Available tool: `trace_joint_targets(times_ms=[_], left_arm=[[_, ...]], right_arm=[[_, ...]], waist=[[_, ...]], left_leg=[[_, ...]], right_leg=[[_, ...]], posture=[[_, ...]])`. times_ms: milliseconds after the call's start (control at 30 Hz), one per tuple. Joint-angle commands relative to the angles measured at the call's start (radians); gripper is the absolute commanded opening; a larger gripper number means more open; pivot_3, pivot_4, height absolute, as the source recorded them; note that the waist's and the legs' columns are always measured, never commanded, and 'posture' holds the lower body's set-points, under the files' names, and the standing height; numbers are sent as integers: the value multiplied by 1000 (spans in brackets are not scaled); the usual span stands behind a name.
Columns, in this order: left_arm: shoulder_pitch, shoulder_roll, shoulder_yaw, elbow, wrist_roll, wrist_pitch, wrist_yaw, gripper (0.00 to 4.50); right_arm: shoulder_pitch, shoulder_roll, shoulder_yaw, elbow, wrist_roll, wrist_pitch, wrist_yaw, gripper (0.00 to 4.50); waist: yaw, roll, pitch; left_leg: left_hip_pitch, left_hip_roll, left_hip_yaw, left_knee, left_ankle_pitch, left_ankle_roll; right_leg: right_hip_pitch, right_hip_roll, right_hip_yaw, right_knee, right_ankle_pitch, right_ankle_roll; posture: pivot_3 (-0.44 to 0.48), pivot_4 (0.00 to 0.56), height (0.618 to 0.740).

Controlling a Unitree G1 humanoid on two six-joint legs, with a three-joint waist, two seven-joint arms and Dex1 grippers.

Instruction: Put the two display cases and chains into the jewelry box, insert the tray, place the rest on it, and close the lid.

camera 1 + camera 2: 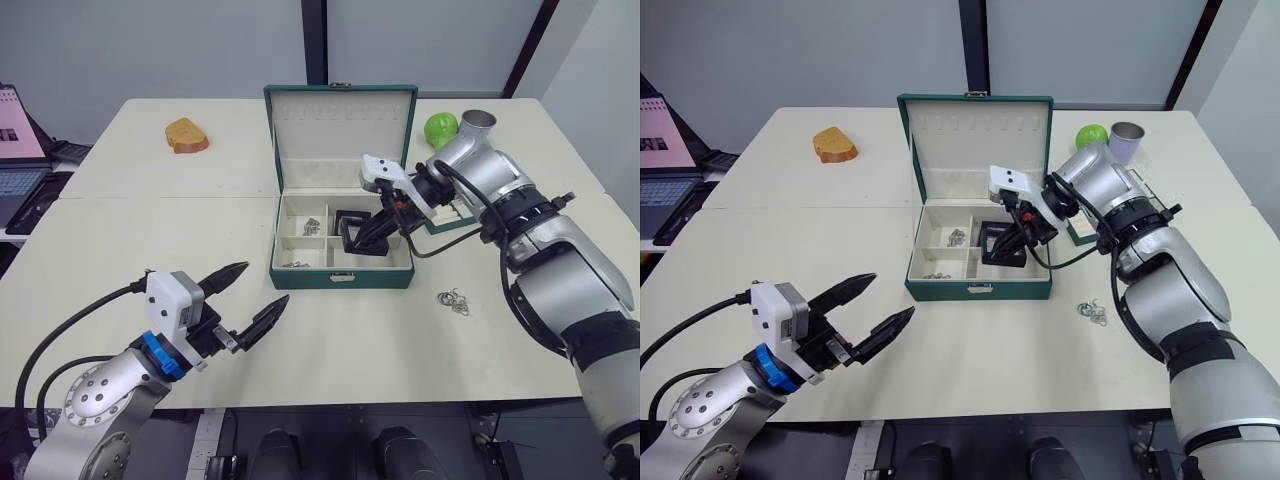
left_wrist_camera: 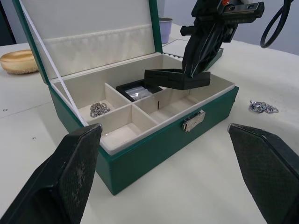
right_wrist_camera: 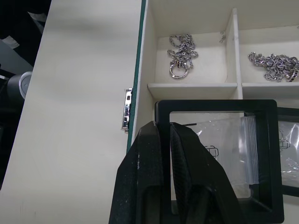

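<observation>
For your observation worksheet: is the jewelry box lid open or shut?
Open. The lid stands upright behind the jewelry box, its cream lining and the compartments exposed.

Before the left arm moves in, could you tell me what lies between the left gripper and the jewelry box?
Only bare table separates the left gripper from the jewelry box, as the left eye view shows.

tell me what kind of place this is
Probably an office or lab set up for robot trials: plain pale tables pushed together, an open laptop on a side desk, and bare grey partition walls behind.
</observation>
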State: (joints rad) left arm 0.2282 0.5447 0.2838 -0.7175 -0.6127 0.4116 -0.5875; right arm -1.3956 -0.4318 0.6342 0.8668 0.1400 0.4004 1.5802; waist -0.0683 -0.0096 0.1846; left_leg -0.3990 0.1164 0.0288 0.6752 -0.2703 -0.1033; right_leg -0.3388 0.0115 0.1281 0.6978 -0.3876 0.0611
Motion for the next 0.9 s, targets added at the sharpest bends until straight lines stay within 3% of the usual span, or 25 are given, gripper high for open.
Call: trace_joint_targets(times_ms=[33, 400, 900], left_arm=[[6, -3, 13, -45, -2, -20, 14, 4500], [-7, 4, 3, -38, -3, -22, 21, 4500], [-19, 5, -6, -39, -4, -13, 24, 4500]], right_arm=[[-27, -2, 14, -16, 30, -8, 34, 34], [3, 1, 52, -41, 26, 10, 34, 34], [12, 63, -27, 12, -92, 55, 27, 34]], waist=[[-1, 0, 0], [-5, 0, 0], [-10, 0, 0]], left_leg=[[0, 0, 0, 0, 0, 0], [0, 0, 0, -1, 0, 0], [0, 0, 0, -2, 0, 0]], right_leg=[[0, 0, 0, 0, 0, 0], [0, 0, 0, 0, 0, 0], [0, 0, 0, 0, 0, 0]], posture=[[0, 150, 740], [0, 150, 740], [0, 150, 740]])
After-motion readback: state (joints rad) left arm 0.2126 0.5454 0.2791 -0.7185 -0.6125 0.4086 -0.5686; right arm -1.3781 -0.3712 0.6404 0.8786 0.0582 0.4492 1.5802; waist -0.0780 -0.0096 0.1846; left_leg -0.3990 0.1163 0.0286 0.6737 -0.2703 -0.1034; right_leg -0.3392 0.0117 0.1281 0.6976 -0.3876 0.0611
